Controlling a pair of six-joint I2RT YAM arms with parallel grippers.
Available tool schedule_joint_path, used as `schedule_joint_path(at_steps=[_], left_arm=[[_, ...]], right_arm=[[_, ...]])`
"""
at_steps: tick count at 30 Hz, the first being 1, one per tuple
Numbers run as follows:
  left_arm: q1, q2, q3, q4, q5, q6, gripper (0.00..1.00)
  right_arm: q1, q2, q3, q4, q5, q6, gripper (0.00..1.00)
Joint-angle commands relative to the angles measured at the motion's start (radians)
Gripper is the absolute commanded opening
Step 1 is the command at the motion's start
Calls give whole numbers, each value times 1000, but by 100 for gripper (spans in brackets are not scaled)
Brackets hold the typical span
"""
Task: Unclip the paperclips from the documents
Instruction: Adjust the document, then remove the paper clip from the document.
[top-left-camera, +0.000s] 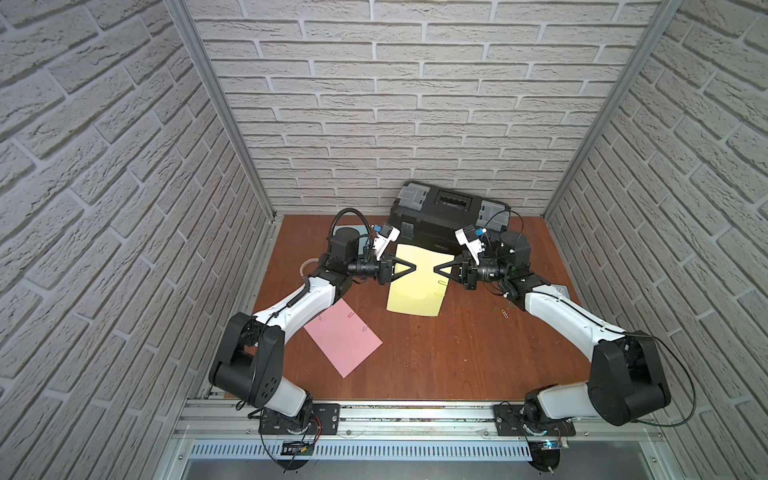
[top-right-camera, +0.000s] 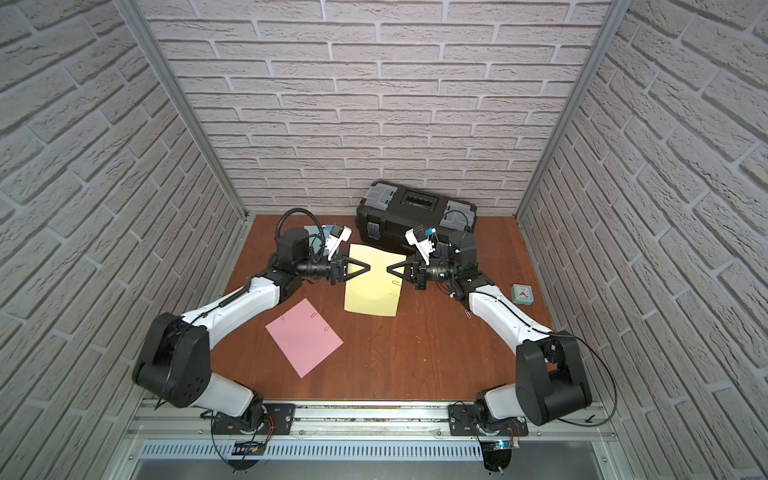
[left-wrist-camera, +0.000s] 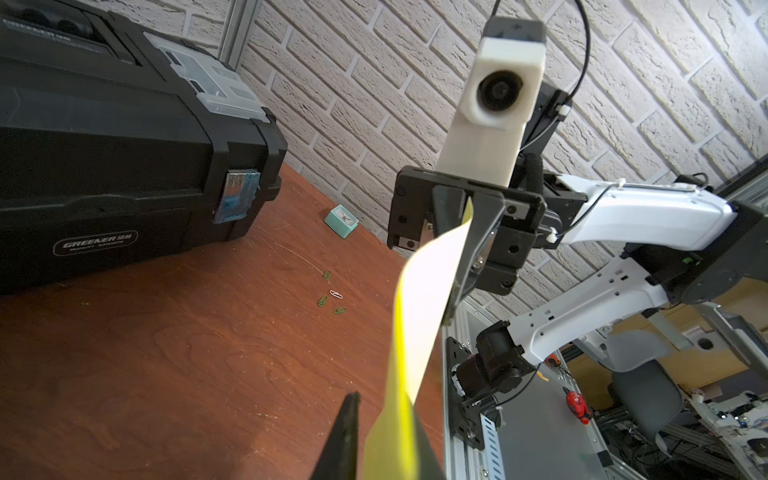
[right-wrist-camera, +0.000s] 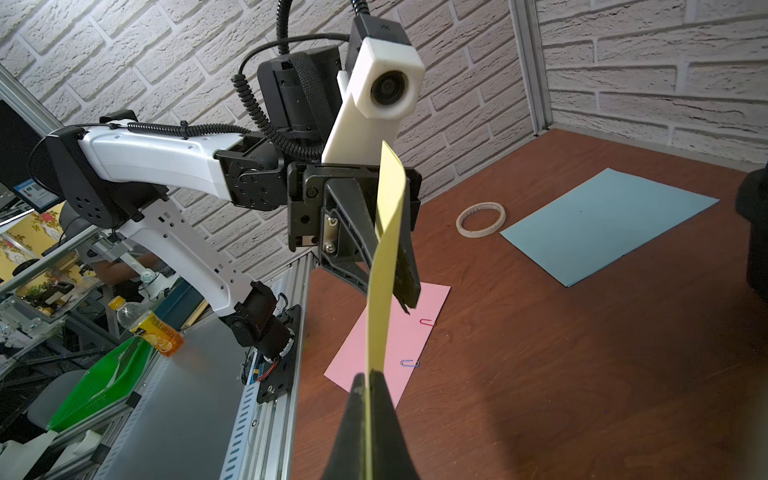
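Both arms meet over the table with the yellow sheet (top-left-camera: 415, 291) held up between them. The right gripper (top-left-camera: 435, 269) is clamped on it from the 3 o'clock side. The left gripper (top-left-camera: 414, 267) straddles it from 9 o'clock with jaws slightly parted, and one finger (left-wrist-camera: 343, 436) stands off the paper. Progress is judged near halfway: four loose paperclips (left-wrist-camera: 332, 297) lie on the table at 4 o'clock from the sheet, and the light blue sheet (right-wrist-camera: 602, 224) shows none. Remaining — a green clip (top-left-camera: 443, 283) and a yellow clip (top-left-camera: 439, 294) on the yellow sheet's 3 o'clock edge, plus three more clips (top-right-camera: 314, 314) on the pink sheet (top-left-camera: 343, 336), lying at 7 o'clock.
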Motion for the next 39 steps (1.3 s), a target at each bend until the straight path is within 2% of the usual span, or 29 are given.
schedule_joint_path(at_steps=[1, 3, 5, 6, 7, 9, 12, 14, 19, 30, 39], left_arm=[[-6, 6, -13, 152, 30, -71, 7], [-6, 8, -15, 162, 34, -79, 0], [-7, 6, -15, 161, 35, -80, 0], [-6, 4, -16, 162, 32, -78, 0], [-4, 1, -19, 163, 28, -78, 0], [1, -5, -27, 180, 25, -86, 0], [12, -12, -40, 230, 30, -120, 0], [16, -13, -44, 249, 36, -133, 0], [22, -22, -50, 249, 42, -134, 0], [37, -44, -62, 219, 47, -113, 0], [50, -53, -69, 215, 47, -107, 0]], right_arm=[[4, 1, 33, -31, -7, -41, 3], [4, 1, 34, -37, 3, -44, 4], [3, 3, 35, -41, 6, -47, 7], [4, 4, 36, -49, 5, -50, 11], [4, 3, 41, -75, 4, -67, 21], [4, 6, 52, -129, -1, -108, 33], [5, 10, 73, -248, -6, -202, 43], [2, 9, 81, -290, 1, -238, 45], [-7, 21, 97, -351, 9, -289, 45], [-29, 23, 93, -334, -1, -275, 42], [-35, 29, 90, -324, -19, -255, 26]])
